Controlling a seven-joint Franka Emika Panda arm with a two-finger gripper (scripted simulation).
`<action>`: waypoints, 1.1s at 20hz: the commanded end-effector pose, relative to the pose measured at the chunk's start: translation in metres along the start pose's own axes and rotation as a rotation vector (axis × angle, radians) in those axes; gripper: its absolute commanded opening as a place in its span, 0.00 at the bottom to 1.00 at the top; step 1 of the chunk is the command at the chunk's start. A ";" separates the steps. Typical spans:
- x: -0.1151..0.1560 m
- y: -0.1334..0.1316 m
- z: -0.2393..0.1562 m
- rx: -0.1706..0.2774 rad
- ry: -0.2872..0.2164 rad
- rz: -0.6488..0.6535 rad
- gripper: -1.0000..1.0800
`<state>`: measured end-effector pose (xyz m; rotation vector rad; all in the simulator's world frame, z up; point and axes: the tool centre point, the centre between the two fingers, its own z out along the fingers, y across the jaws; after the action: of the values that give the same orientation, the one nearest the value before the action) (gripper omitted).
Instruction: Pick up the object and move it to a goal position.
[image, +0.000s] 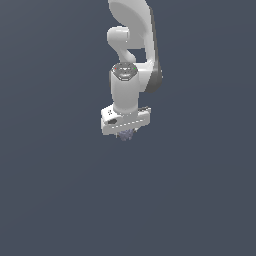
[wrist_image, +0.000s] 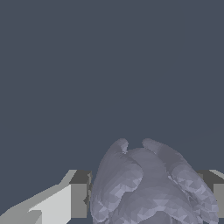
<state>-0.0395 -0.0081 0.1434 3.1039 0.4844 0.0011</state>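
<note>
The object (wrist_image: 148, 188), a bumpy greyish-purple lump, sat low in the wrist view between the two fingers (wrist_image: 78, 197), its lobes reaching up-frame; no clear long axis showed. In the exterior view it peeked out just under the white gripper (image: 126, 134), near frame centre. The gripper was clamped on the object, arm (image: 131, 55) rising to the top edge.

Setting: a simulator's rendered scene, not a real room. Evidence: uniform dark slate-blue backdrop fills both views, with no texture, seams or horizon. The white arm (image: 131, 60) is smoothly shaded and plastic-looking, with flat grey panels. In the wrist view the greyish-purple lump (wrist_image: 148, 188) shows faceted polygon surfaces typical of a mesh model. No furnishing identifies any particular kind of workplace.
</note>
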 end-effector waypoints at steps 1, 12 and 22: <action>0.005 0.003 -0.026 0.001 0.000 0.000 0.00; 0.031 0.019 -0.136 0.001 0.000 0.000 0.00; 0.053 0.033 -0.221 0.001 0.000 -0.001 0.00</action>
<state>0.0180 -0.0223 0.3535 3.1041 0.4851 0.0022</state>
